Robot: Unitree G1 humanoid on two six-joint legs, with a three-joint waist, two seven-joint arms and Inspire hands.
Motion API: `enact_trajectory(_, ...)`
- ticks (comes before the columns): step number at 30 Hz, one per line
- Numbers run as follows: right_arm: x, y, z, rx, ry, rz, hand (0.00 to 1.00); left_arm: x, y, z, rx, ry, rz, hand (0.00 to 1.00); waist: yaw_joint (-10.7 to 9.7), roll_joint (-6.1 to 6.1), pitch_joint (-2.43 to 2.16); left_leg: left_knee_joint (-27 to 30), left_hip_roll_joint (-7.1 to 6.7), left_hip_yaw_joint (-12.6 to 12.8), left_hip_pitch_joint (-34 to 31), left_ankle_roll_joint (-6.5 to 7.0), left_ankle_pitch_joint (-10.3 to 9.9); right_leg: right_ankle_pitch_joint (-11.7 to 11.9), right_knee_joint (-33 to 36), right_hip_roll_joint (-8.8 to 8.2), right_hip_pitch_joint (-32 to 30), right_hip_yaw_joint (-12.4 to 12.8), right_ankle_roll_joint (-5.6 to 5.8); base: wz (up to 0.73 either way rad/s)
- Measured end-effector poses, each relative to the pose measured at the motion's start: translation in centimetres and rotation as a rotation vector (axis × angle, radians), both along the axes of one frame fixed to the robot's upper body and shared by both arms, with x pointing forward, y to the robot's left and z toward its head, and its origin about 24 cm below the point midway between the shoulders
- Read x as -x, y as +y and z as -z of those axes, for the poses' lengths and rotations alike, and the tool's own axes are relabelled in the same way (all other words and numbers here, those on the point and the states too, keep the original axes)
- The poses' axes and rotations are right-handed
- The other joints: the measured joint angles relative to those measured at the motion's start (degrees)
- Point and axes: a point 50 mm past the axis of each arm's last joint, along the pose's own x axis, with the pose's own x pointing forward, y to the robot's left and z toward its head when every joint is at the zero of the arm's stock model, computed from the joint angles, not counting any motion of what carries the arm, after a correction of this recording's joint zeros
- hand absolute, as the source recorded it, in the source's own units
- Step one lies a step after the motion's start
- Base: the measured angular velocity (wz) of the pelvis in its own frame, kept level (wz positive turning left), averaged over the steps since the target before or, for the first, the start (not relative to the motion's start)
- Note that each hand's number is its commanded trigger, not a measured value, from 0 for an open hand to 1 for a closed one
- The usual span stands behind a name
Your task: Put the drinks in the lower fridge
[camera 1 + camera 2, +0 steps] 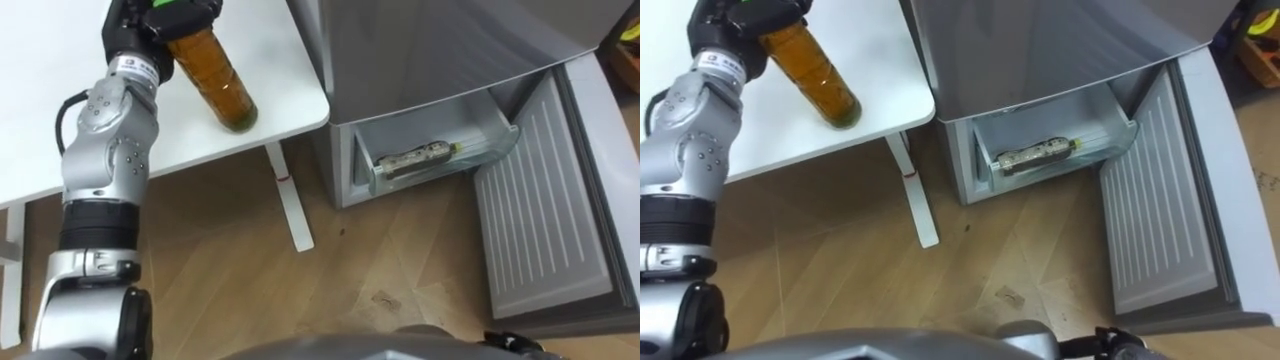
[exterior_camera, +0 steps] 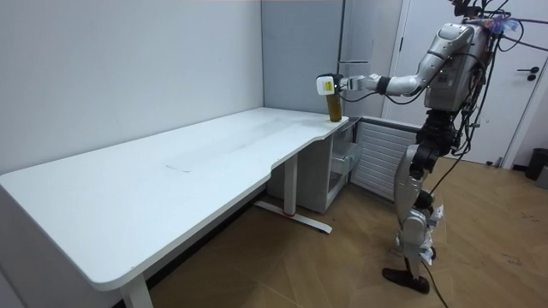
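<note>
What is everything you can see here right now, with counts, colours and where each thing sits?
amber drink bottle: one, amber, at the table corner nearest the fridge, held at its top
second bottle: one, pale, lying in the open lower fridge compartment
table: one, white, left of the fridge
fridge: one, grey, lower door swung open
floor: wooden
left hand: one, black, curled round the amber drink bottle

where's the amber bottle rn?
Left eye view, upper left: the amber bottle is at the corner of the white table nearest the fridge, its upper part gripped by the left hand.
</note>
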Motion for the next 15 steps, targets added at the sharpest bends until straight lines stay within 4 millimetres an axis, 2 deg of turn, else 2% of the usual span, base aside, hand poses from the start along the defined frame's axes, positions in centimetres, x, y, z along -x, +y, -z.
enact_trajectory(5, -3.4, 1.3, -0.7, -0.005, -0.111, -0.144, 0.00, 0.0, -1.4, 0.4, 0.087, 0.000, 0.021, 1.00, 1.57, -0.25, 0.12, 0.08, 0.04, 0.08, -0.02, 0.00, 0.00, 0.00, 0.58, 0.03, -0.40, 0.43, 0.00, -0.04)
enact_trajectory(7, -5.9, 2.9, -1.4, -0.047, -0.212, -0.227, 0.00, 0.1, -2.3, 1.0, 0.164, 0.015, 0.034, 1.00, 2.80, -0.46, 0.09, 0.12, 0.04, 0.05, 0.07, 0.00, 0.00, 0.02, 0.66, 0.05, -0.38, 0.54, -0.03, 0.00)
enact_trajectory(9, -7.6, 4.4, -2.1, -0.085, -0.287, -0.285, 0.00, 0.5, -3.0, 1.6, 0.231, 0.029, 0.057, 1.00, 3.97, -0.49, 0.04, 0.12, 0.04, 0.03, 0.21, 0.00, 0.00, 0.02, 0.64, 0.06, -0.23, 0.54, -0.04, 0.00)
enact_trajectory(12, -9.5, 6.5, -3.1, -0.162, -0.382, -0.352, 0.00, 1.3, -3.9, 2.8, 0.304, 0.065, 0.075, 1.00, 5.17, -0.84, -0.12, 0.15, 0.06, -0.30, 0.37, 0.00, 0.00, 0.02, 0.61, 0.04, -0.06, 0.03, -0.04, 0.07)
enact_trajectory(15, -10.8, 7.8, -4.1, -0.219, -0.451, -0.409, 0.00, 2.1, -3.9, 4.0, 0.302, 0.113, 0.070, 1.00, 6.09, -1.16, -0.10, 0.20, 0.06, -0.79, -0.03, 0.00, 0.00, 0.02, 0.64, 0.01, -0.04, -0.38, -0.04, 0.09)
